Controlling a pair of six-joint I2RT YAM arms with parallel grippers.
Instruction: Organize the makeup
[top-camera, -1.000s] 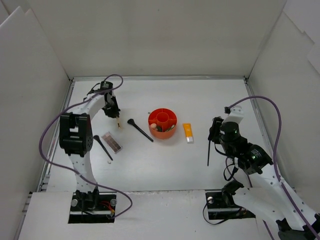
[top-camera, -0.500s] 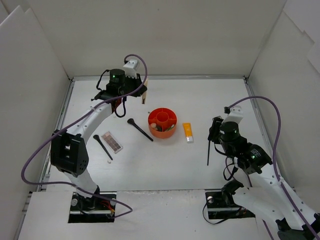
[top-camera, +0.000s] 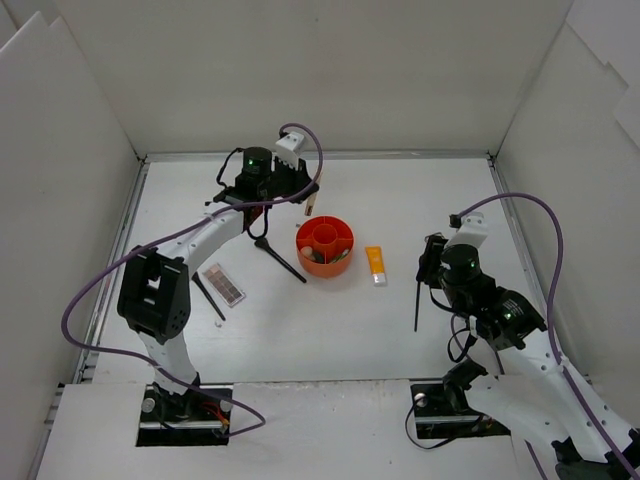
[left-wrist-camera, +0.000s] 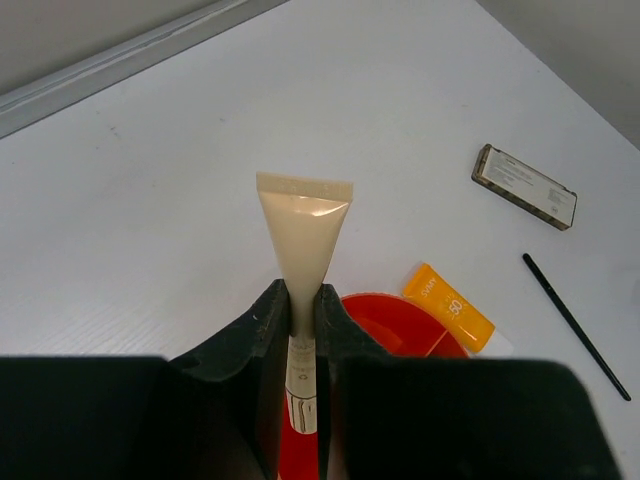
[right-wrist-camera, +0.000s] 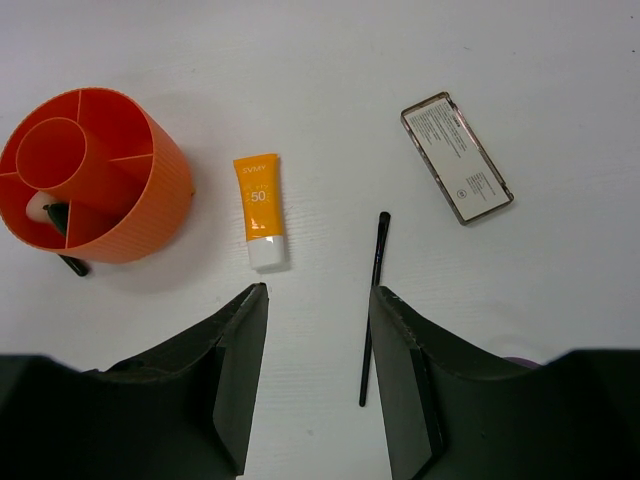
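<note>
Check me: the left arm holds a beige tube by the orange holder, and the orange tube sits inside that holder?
No. The orange tube lies on the table beside the holder, not inside, as the right wrist view shows. The left gripper holds the beige tube.

Left hand (top-camera: 304, 198) gripping beige tube (top-camera: 310, 207), near holder (top-camera: 322, 268)

**Orange, beige and black on white**

The table (top-camera: 420, 200) is plain white. The holder (right-wrist-camera: 95, 175) is red-orange with fine ribbed sides. The orange tube (right-wrist-camera: 259, 211) has a white cap and white lettering. The thin brush (right-wrist-camera: 372, 293) is black. The beige tube (left-wrist-camera: 303, 230) is pale cream, and the left claw (left-wrist-camera: 303, 300) is black. The palette (top-camera: 224, 285) shows brown-pink squares.
</note>
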